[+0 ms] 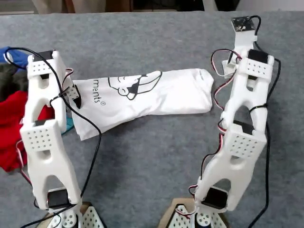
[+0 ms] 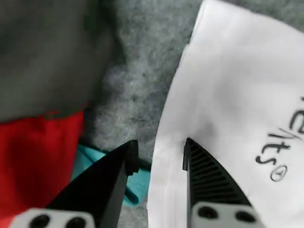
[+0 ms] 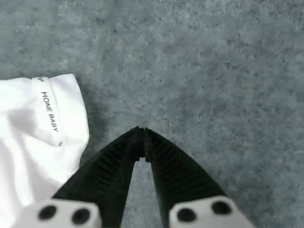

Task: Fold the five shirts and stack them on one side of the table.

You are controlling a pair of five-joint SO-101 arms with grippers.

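A white shirt (image 1: 142, 97) with a black print lies folded into a long strip across the middle of the grey table (image 1: 152, 156). My left gripper (image 2: 159, 156) is open at the strip's left end (image 1: 75, 97), with one finger on the white cloth (image 2: 237, 95) and the other over the table beside it. My right gripper (image 3: 141, 133) is shut on nothing, low over bare table just past the shirt's right end (image 3: 42, 123). A red shirt (image 1: 12, 123) lies at the left edge in a pile.
The pile at the table's left edge also holds a blue garment (image 1: 14, 54), a dark grey-green one (image 1: 9, 78) and a teal one (image 1: 70, 124), close to the left arm. The table's far edge runs along the top of the high view.
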